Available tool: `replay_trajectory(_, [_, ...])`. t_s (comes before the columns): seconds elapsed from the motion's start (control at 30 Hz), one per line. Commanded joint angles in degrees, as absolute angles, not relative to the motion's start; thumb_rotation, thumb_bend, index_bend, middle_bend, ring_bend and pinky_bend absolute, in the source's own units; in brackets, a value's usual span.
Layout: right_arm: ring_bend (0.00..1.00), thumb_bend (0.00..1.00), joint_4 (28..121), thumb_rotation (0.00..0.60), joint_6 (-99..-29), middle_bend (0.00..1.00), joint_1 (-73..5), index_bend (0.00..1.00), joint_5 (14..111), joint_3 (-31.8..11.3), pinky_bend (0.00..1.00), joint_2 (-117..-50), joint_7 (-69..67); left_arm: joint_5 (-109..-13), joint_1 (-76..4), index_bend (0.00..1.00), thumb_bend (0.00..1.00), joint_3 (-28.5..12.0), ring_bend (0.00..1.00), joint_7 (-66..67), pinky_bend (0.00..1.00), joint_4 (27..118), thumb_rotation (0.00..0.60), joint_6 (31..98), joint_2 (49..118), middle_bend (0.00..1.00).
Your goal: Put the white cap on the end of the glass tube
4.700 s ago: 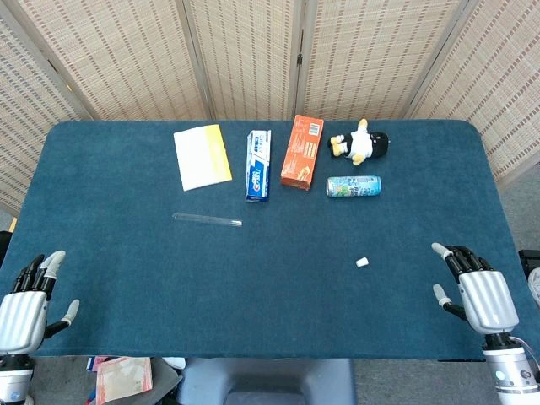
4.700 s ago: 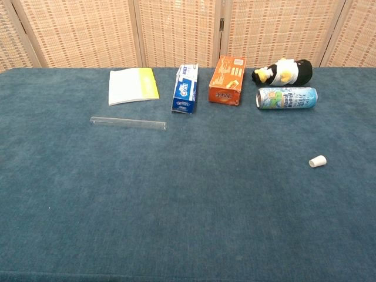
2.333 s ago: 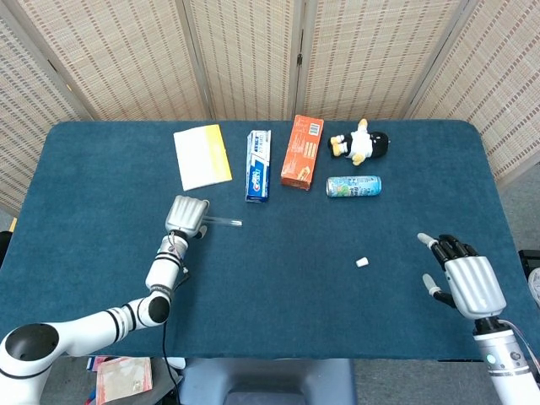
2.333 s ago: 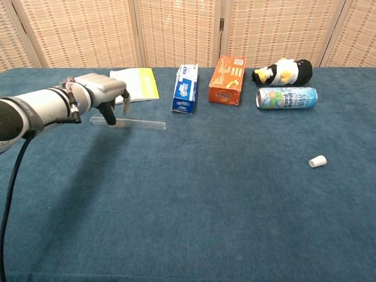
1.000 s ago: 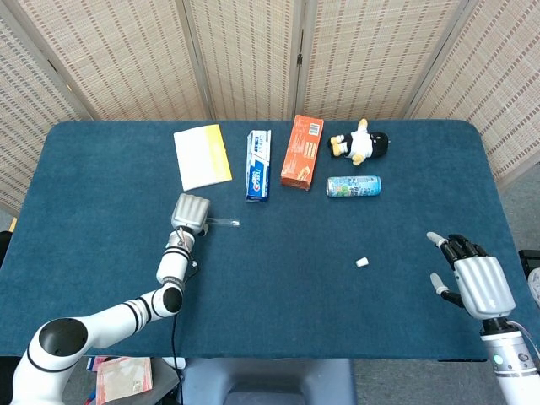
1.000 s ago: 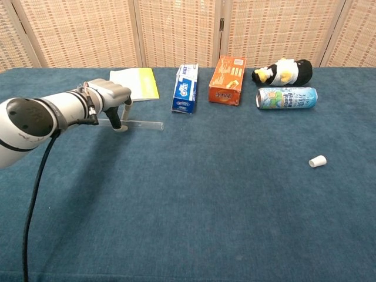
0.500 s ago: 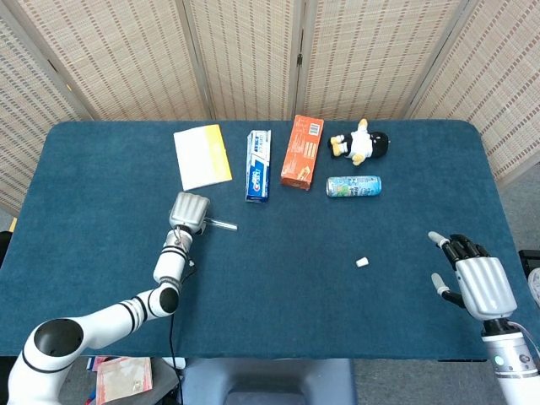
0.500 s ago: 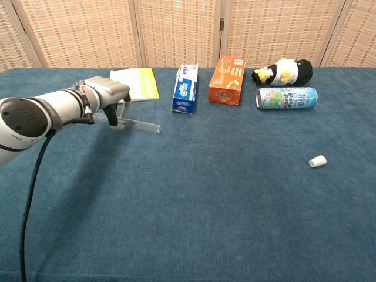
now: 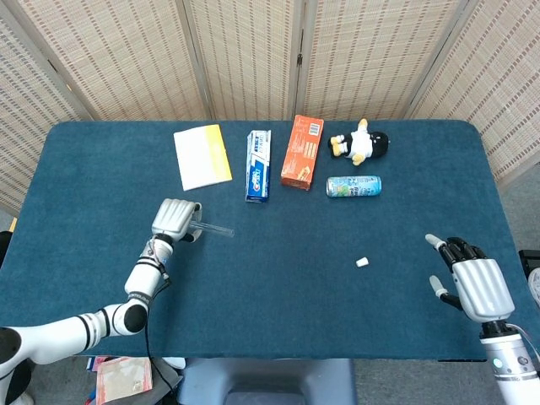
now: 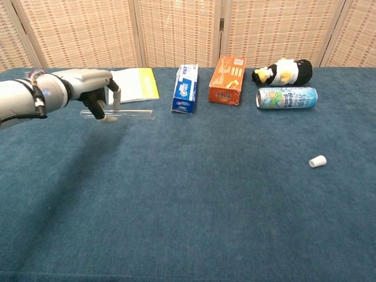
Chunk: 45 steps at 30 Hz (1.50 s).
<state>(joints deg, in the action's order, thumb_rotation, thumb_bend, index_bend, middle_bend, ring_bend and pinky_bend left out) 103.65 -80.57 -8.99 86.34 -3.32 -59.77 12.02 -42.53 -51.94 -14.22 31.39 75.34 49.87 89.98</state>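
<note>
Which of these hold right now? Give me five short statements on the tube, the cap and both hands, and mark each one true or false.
1. The left hand holds the glass tube. True.
2. The white cap already sits on the end of the tube. False: it lies alone on the blue table, far to the right of the tube.
3. The right hand holds the cap. False: its fingers are apart with nothing in them, and the cap lies apart from it.
4. The can lies on its side in front of the penguin toy. True.
5. The tube stands upright. False: it is roughly level, sticking out to the right of the hand.
</note>
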Motion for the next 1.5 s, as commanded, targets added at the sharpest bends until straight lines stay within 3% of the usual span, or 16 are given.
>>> replay_trajectory(0.03, [0.32, 0.43, 103.95, 0.600, -79.48, 0.40, -9.24, 0.17, 85.88, -2.95, 0.42, -59.70, 12.88, -46.11, -48.02, 0.58, 0.33, -12.97, 0.97, 27.60, 1.00, 82.72, 0.600, 53.10, 84.79, 0.98])
replay_trajectory(0.13, [0.51, 0.55, 104.03, 0.600, -77.59, 0.57, -9.83, 0.20, 85.13, -2.56, 0.67, -60.00, 14.08, -47.29, -46.48, 0.59, 0.33, -12.25, 0.97, 26.17, 1.00, 86.40, 0.600, 54.21, 82.74, 0.98])
replay_trajectory(0.23, [0.64, 0.59, 103.71, 0.600, -74.39, 0.69, -11.16, 0.21, 84.05, -2.18, 0.79, -60.97, 15.18, -48.98, -45.03, 0.59, 0.33, -11.51, 0.97, 24.00, 1.00, 90.23, 0.600, 54.42, 80.39, 0.98])
replay_trajectory(0.4, [0.78, 0.65, 102.74, 0.600, -68.68, 0.82, -13.80, 0.22, 81.09, -2.18, 0.89, -62.59, 16.56, -52.22, -43.49, 0.60, 0.33, -10.19, 0.97, 22.18, 1.00, 93.42, 0.600, 55.54, 78.59, 0.98])
replay_trajectory(0.6, [0.88, 0.72, 100.88, 0.600, -61.76, 0.90, -16.93, 0.22, 75.49, -2.47, 0.94, -64.47, 17.78, -54.11, -42.25, 0.60, 0.33, -9.07, 0.97, 21.07, 1.00, 95.94, 0.600, 56.53, 77.43, 0.98])
replay_trajectory(0.97, [0.91, 0.76, 94.45, 0.600, -51.50, 0.93, -22.95, 0.23, 67.12, -3.60, 0.95, -69.47, 17.32, -55.57, -41.31, 0.60, 0.33, -7.99, 0.98, 21.02, 1.00, 97.86, 0.600, 57.67, 76.65, 0.99])
replay_trajectory(1.5, [0.91, 0.76, 86.93, 0.600, -45.99, 0.93, -27.92, 0.23, 64.49, -3.71, 0.95, -75.34, 15.09, -56.02, -40.99, 0.60, 0.33, -7.40, 0.98, 20.48, 1.00, 96.58, 0.600, 57.25, 77.57, 0.99])
